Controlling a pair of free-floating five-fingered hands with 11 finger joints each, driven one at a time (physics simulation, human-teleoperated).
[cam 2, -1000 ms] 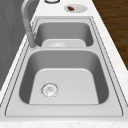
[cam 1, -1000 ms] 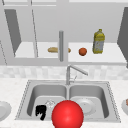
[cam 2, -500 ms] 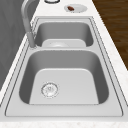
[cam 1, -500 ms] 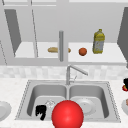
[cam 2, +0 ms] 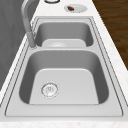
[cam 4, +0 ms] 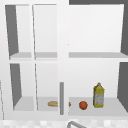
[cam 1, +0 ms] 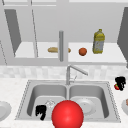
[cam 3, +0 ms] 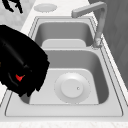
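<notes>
Right hand (cam 1: 120, 82), fingers curled round small red thing (cam 1: 116, 86), worktop (cam 1: 10, 87) at sink's (cam 1: 108, 86) three o'clock; plate (cam 3: 72, 88) in right basin; red ball (cam 1: 67, 115) six o'clock; left hand (cam 1: 41, 111), fingers hanging relaxed

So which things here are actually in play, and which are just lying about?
In play:
right hand, curled round a small red thing on the counter right of the sink

Lying about:
left hand
red ball
plate
bottle
orange
bread

Brushed, matt metal sink (cam 1: 110, 100) and tap (cam 1: 75, 70). Speckled stone-look counter (cam 1: 15, 85). Glossy red ball (cam 1: 67, 115) nearest. Smooth white plate (cam 3: 72, 87). Matt black right hand (cam 1: 120, 82).
</notes>
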